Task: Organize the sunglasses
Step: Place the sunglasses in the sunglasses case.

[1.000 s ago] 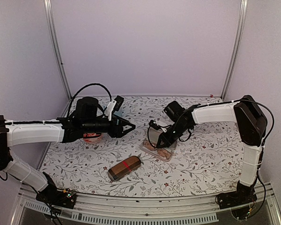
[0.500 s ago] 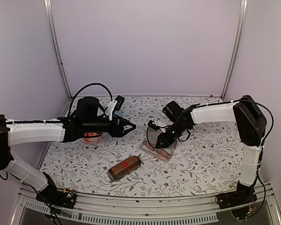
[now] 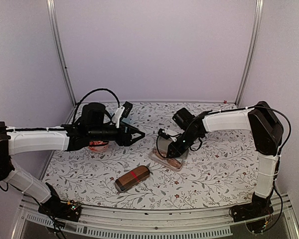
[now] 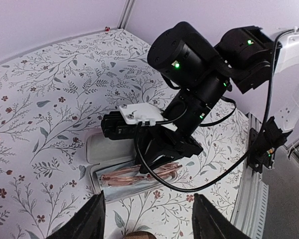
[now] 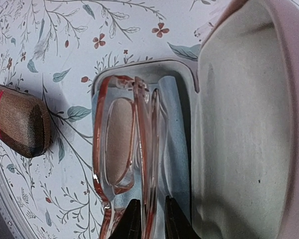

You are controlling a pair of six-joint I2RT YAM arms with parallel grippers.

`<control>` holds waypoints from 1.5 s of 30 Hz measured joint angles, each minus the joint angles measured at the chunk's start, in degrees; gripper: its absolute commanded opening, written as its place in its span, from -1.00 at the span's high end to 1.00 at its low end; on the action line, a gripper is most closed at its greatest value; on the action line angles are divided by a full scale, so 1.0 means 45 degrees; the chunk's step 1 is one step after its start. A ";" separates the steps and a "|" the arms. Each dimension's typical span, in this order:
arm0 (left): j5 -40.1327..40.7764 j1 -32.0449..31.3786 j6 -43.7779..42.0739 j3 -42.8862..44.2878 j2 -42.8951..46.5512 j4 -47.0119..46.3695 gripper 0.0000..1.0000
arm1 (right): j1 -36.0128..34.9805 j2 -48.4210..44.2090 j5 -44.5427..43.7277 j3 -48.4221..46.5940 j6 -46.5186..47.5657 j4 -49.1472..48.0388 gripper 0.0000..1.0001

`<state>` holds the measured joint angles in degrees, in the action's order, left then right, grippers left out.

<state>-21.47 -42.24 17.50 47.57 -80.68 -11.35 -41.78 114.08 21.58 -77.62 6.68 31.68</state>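
**Top view.** Shows the right pincer [image 3: 171, 152] at the same height over the open case [image 3: 162, 158] as a second ago, and narrowly parted instead of pressed together. Locates the pale pinkish sunglasses [image 3: 172, 162] in the case tray, just right of centre on the table [image 3: 214, 164], with the lid standing up behind. Points to a release under way: deposit of this pair judged done, lid closing judged the remaining step here. Shows the right arm reaching in from the right edge, elbow high, wrist angled down at the case. Shows the left pincer [image 3: 138, 135] unchanged over the same second: spread, empty, held level above the table, aimed toward the case but well apart from it. Shows the brown red-banded case [image 3: 132, 178] lying shut near the front edge. Gives no clear sight of the black wire-frame pair.

**Left wrist view.** Confirms the left fingers [image 4: 92, 221] wide apart with nothing between. Looks across at the right pincer [image 4: 164, 149] directly over the sunglasses [image 4: 139, 174].

**Right wrist view.** Shows the right fingertips [image 5: 131, 224] narrowly spread, one on each side of the folded temples; contact with the frame not determinable. Shows the sunglasses [image 5: 117, 144] folded lengthwise in the tray, the lid lining [image 5: 239, 124] alongside, the brown red-banded case [image 5: 17, 127] at the left edge.
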 measured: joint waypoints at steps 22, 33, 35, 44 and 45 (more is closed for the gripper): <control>-0.0243 0.0000 0.0092 0.0000 -0.0180 -0.0107 -0.22 | -0.0204 -0.0529 -0.1452 0.0000 -0.0355 0.0359 0.55; -0.0393 0.0000 0.0180 0.0000 -0.0233 -0.0189 -0.23 | -0.0398 -0.0758 -0.2288 0.0000 -0.0583 0.0593 0.55; -0.0418 0.0000 0.0185 0.0000 -0.0233 -0.0194 -0.23 | -0.0432 -0.0869 -0.2467 0.0000 -0.0641 0.0656 0.55; -0.0461 0.0000 0.0223 0.0000 -0.0233 -0.0282 -0.24 | -0.0811 -0.1341 -0.3259 0.0000 -0.0884 0.0821 0.53; -0.0461 0.0000 0.0228 0.0000 -0.0233 -0.0287 -0.24 | -0.0835 -0.1389 -0.3274 0.0005 -0.0923 0.0816 0.49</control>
<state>-23.55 -42.24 18.52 47.57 -81.73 -12.64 -45.54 107.83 6.85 -77.60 2.52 35.35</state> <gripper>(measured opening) 0.619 0.220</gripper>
